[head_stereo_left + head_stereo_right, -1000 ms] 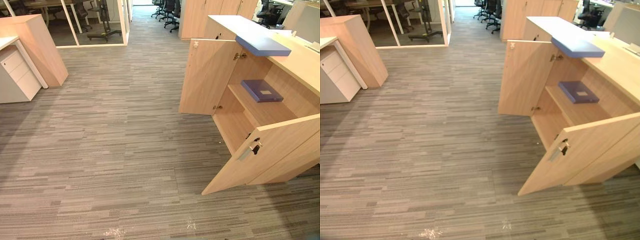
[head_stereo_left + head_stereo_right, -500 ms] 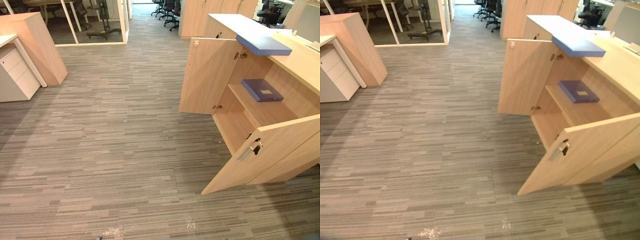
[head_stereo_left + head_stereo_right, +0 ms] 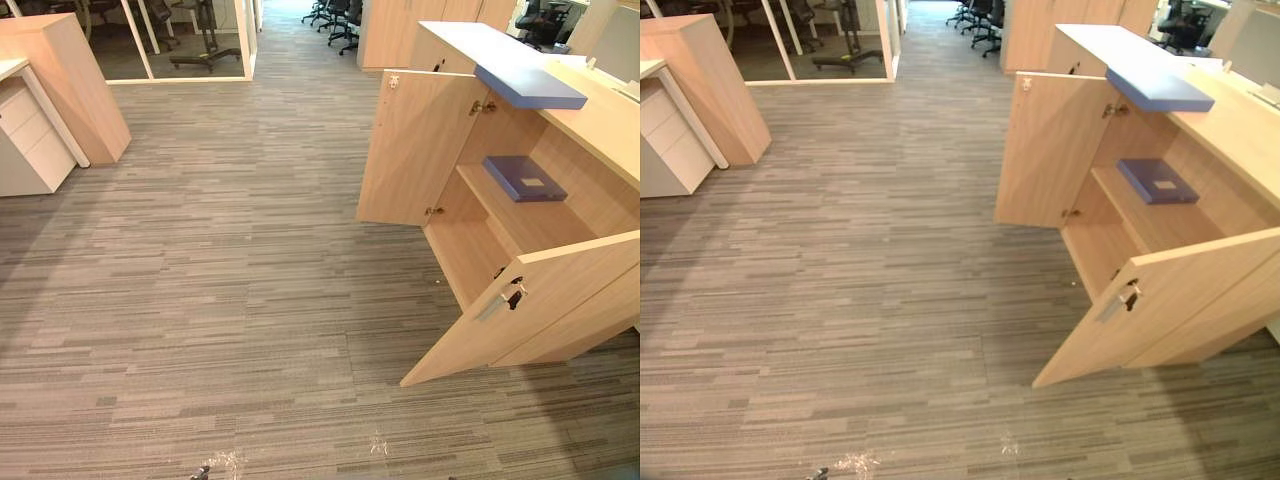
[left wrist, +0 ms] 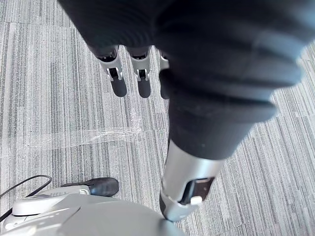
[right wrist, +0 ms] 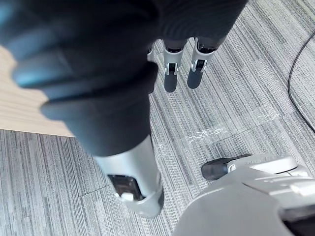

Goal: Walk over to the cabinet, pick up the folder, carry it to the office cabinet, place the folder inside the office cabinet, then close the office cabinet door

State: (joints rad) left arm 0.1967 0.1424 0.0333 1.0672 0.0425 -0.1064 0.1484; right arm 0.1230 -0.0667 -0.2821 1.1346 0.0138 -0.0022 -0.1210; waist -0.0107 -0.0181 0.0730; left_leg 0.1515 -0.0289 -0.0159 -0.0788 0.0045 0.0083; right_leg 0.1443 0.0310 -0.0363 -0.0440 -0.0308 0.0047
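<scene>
A dark blue folder (image 3: 523, 178) with a white label lies flat on the middle shelf inside the light-wood office cabinet (image 3: 600, 125) at the right. Both cabinet doors stand open: the far door (image 3: 415, 150) swings out to the left, and the near door (image 3: 520, 310) with a metal handle angles out over the carpet. A blue flat slab (image 3: 530, 87) rests on the cabinet top. My left hand (image 4: 118, 81) hangs over the carpet with straight fingers and holds nothing. My right hand (image 5: 170, 73) hangs the same way, beside a wood panel.
A white drawer unit (image 3: 30, 140) and a wooden end panel (image 3: 75, 85) stand at the far left. A glass partition (image 3: 190, 40) and office chairs (image 3: 335, 15) are at the back. Grey striped carpet with tape marks (image 3: 230, 462) lies between me and the cabinet.
The whole picture has shifted slightly, so the camera has moved. The folder, the doors and the furniture have stayed where they were.
</scene>
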